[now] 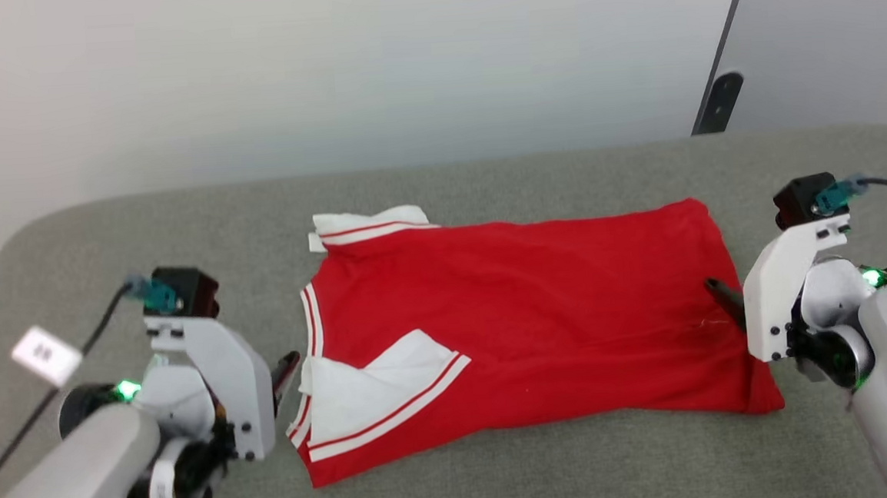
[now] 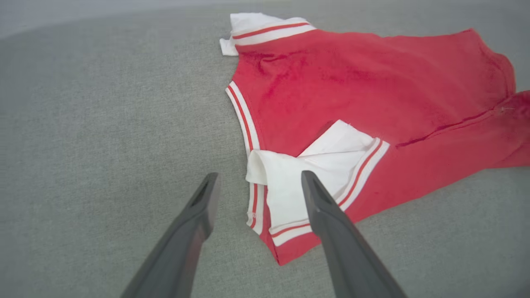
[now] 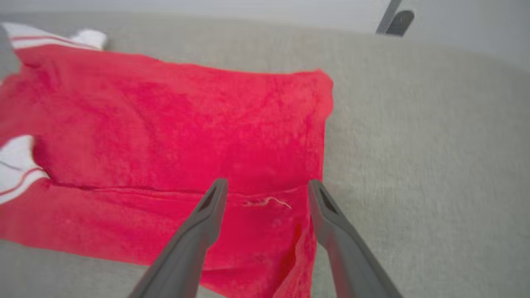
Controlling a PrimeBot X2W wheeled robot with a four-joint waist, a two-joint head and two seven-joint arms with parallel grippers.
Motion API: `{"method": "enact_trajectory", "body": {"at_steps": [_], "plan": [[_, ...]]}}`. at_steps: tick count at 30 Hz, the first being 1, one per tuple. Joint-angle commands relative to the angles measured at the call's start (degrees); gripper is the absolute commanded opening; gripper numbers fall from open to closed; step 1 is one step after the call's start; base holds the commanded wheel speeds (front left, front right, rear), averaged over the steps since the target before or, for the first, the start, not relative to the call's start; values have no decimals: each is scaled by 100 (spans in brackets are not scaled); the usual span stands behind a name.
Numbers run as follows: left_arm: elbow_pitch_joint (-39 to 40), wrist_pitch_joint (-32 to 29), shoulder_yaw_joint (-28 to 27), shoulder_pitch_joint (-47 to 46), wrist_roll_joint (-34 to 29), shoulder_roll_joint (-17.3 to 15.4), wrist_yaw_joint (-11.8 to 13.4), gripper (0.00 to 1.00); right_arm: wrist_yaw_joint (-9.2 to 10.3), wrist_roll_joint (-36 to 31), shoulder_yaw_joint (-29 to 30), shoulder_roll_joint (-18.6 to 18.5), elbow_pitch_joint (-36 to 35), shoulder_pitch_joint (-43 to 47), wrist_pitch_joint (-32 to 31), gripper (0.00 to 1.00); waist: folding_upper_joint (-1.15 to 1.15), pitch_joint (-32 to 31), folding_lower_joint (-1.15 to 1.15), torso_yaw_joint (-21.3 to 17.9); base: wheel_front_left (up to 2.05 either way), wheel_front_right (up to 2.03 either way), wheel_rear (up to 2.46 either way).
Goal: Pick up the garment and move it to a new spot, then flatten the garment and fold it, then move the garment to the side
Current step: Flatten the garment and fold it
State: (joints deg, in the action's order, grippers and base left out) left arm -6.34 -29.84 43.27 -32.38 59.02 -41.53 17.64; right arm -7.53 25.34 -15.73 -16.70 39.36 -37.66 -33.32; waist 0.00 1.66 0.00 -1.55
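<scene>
Red with white sleeves, the garment (image 1: 540, 312) lies flat across the middle of the grey fabric-covered desk (image 1: 504, 484). Its striped neckline (image 1: 311, 319) points toward the desk's left edge and its hem toward the right edge. One white sleeve (image 1: 379, 388) is folded over the red body on the near side. The other sleeve (image 1: 369, 224) sticks out at the far side. The left tool (image 2: 260, 177) is spread at the neckline end, above the folded sleeve. The right tool (image 3: 268, 184) is spread over the middle of the hem, pinching nothing.
</scene>
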Motion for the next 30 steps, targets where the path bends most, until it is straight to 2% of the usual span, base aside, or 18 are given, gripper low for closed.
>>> {"method": "enact_trajectory", "body": {"at_steps": [1,9,15,19,26,30], "plan": [[147,207,-48,158,-101,-78,48,100,10,134,-18,-36,-227,218,267,100,0,-210,0,-51,0,0,0],[872,1468,-243,988,-376,-212,226,100,10,262,-152,-318,-1546,1264,2035,100,0,-285,0,-136,0,0,0],[1214,2355,-476,1487,-520,-192,431,100,10,-11,6,-300,-2135,1910,3098,100,0,-276,0,-235,0,0,0],[1368,2939,-544,1747,-703,-163,470,100,10,-243,190,-219,-2431,2302,3705,100,0,-255,0,-296,0,0,0],[1415,3673,-721,2186,-761,-95,555,100,10,-303,531,-14,-2686,2763,4139,100,0,-158,0,-427,0,0,0],[1388,3372,-715,2259,-381,-73,390,100,10,-266,726,-9,-2808,2830,4033,100,0,10,0,-465,0,0,0]]}}
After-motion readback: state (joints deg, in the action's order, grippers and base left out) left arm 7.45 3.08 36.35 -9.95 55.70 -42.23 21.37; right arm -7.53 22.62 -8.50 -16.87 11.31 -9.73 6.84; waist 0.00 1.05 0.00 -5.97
